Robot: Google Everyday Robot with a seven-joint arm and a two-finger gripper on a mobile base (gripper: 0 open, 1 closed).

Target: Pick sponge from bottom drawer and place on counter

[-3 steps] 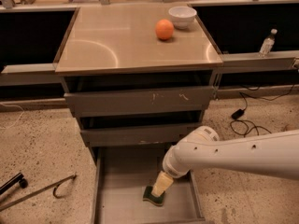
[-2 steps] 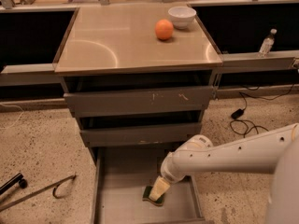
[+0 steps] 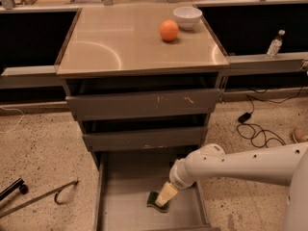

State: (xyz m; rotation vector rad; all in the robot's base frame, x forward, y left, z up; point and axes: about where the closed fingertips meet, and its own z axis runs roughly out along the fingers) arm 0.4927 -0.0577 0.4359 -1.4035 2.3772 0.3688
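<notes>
While gripper (image 3: pixel 167 195) was over sponge (image 3: pixel 156 204) in bottom drawer (image 3: pixel 126 177), grip state unclear; pick step; lift to counter (image 3: pixel 120 42) likely next.

So the sponge (image 3: pixel 157 202) is a small wavy-edged thing, dark green on its face with a bit of yellow foam showing. It's lying on the floor of the bottom drawer (image 3: pixel 126 179), right of the middle and closer to the drawer's front edge than its back, and the gripper (image 3: pixel 166 195) is over the sponge's right end, though it's unclear whether it has hold of it. The bottom drawer's pulled out at floor level, a wide grey metal tray with low side walls, and the counter (image 3: pixel 120 37) up top is square, glossy beige-grey with a thin brown rim.
</notes>
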